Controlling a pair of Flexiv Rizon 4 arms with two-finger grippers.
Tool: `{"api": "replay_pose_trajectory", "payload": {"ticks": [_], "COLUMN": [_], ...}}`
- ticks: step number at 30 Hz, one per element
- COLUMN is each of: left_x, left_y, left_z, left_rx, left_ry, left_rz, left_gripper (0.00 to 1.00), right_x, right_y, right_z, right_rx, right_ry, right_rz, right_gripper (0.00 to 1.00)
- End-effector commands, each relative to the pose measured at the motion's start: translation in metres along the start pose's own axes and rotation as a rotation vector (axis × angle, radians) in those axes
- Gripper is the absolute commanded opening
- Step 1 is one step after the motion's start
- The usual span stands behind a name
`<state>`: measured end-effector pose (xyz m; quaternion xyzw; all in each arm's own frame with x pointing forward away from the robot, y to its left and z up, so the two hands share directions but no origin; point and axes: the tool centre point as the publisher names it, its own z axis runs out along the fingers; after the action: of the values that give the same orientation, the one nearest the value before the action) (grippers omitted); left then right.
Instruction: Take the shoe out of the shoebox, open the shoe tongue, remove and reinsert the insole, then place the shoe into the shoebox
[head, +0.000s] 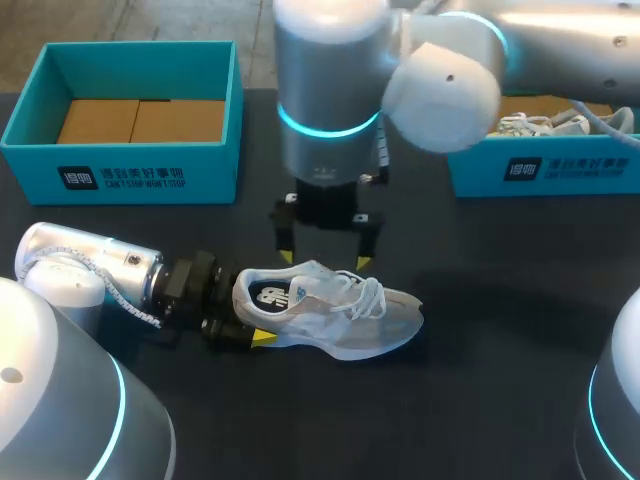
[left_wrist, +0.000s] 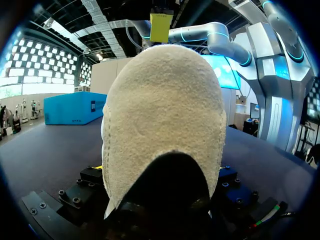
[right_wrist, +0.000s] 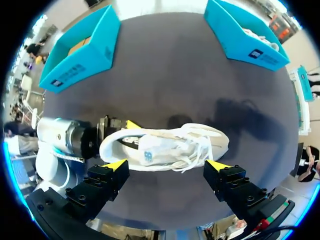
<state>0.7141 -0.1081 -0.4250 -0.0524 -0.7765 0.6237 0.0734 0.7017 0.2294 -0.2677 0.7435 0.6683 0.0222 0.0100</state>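
My left gripper (head: 240, 316) clamps the shoe (head: 340, 312) heel, mid-table. My right gripper (head: 323, 260) hangs spread above the laces. Left shoebox (head: 130, 172) and right shoebox (head: 545, 172) sit well apart at the far edge.

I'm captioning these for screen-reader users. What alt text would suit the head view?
A white shoe sits on a dark table, its heel clamped by the left gripper, while the right gripper hangs open above it. Teal shoeboxes stand at the far edge: the left shoebox without a shoe, the right shoebox holding a white shoe.
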Motion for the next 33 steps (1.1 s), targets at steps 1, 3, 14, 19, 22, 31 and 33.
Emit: {"api": "replay_pose_trajectory", "payload": {"ticks": [1,3,14,19,22,31,33], "left_x": [-0.001,-0.001,-0.001,-0.001,-0.001,-0.001,-0.001], "left_y": [0.004,0.004,0.004,0.004,0.004,0.004,0.004], "left_z": [-0.001,-0.001,-0.001,-0.001,-0.001,-0.001,-0.001], "left_rx": [0.001,0.001,0.001,0.001,0.001,0.001,0.001], "left_ry": [0.000,0.000,0.000,0.000,0.000,0.000,0.000], "left_rz": [0.001,0.001,0.001,0.001,0.001,0.001,0.001], "left_gripper": [0.00,0.00,0.00,0.00,0.00,0.00,0.00], "right_x": [0.041,0.043,0.049,0.052,0.054,0.047,0.044], "right_y": [-0.015,-0.017,-0.020,-0.020,-0.019,-0.022,-0.023], "right_z": [0.008,0.011,0.024,0.025,0.028,0.035,0.036], "right_rx": [-0.096,-0.104,-0.152,-0.167,-0.167,-0.196,-0.200], "right_ry": [-0.113,-0.122,-0.163,-0.197,-0.229,-0.247,-0.249], "right_rz": [0.202,0.214,0.260,0.281,0.295,0.353,0.370], "right_gripper": [1.00,1.00,1.00,1.00,1.00,1.00,1.00]}}
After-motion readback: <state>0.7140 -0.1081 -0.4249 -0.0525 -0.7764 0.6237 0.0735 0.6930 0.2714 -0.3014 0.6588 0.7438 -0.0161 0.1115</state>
